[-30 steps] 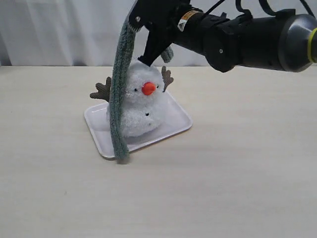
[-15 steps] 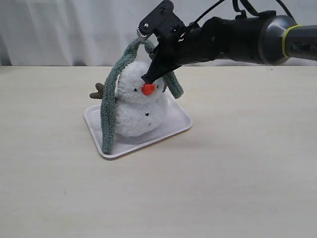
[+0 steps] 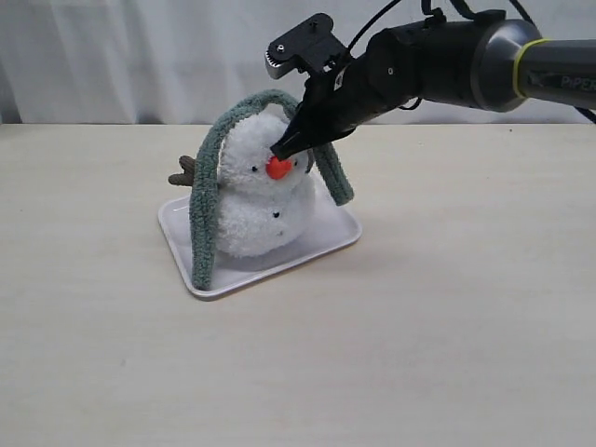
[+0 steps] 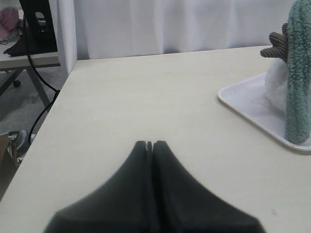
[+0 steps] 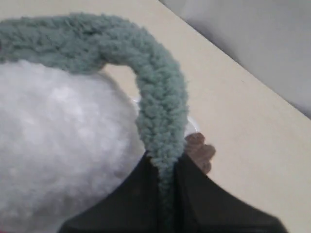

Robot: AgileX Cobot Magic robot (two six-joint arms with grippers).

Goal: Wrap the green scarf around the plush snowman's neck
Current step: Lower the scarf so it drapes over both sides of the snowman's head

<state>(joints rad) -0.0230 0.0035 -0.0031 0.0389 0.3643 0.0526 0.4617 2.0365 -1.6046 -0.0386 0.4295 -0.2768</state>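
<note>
The plush snowman [image 3: 253, 200] stands upright on a white tray [image 3: 331, 237], orange nose facing the camera. The green scarf [image 3: 207, 200] arches over the top of its head: one end hangs down to the tray on the left, the other end [image 3: 337, 182] hangs short on the right. My right gripper [image 3: 291, 142] is just above the nose, shut on the scarf [image 5: 163, 111] beside the white head [image 5: 58, 145] and a brown branch arm [image 5: 199, 151]. My left gripper [image 4: 149, 143] is shut and empty, well above the table, away from the tray [image 4: 248, 107]; it does not show in the exterior view.
The tray sits left of centre on a pale wooden table [image 3: 447, 326], with a white curtain [image 3: 112, 56] behind. The left wrist view shows the table's edge [image 4: 53, 104] and cables on the floor beyond it.
My right gripper has come down and to the right with the scarf, laying it as an arch over the snowman's head. The long hanging end has risen from the table onto the tray.
</note>
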